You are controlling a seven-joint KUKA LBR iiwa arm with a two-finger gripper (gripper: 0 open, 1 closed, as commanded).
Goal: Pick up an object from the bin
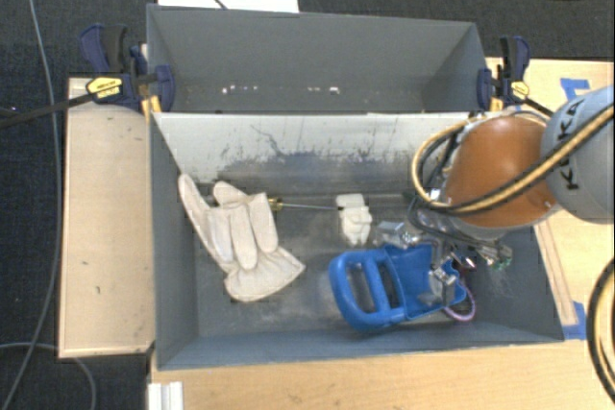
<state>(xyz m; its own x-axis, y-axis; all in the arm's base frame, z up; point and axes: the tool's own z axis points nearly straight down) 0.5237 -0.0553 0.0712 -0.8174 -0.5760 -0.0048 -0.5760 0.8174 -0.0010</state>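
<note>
My gripper (443,272) hangs low at the right of the bin, under the arm's orange dome. It stands right over the right end of a blue plastic thing with a looped handle (377,288), which lies on the floor near the front wall. How it sits on that blue thing is hidden by its own body. A small white blocky piece (354,217) lies just left of the gripper, behind the blue thing.
A white work glove (240,241) lies spread on the left half of the floor. A thin rod (307,204) runs from the glove toward the white piece. The arm and its dome cover the bin's right side.
</note>
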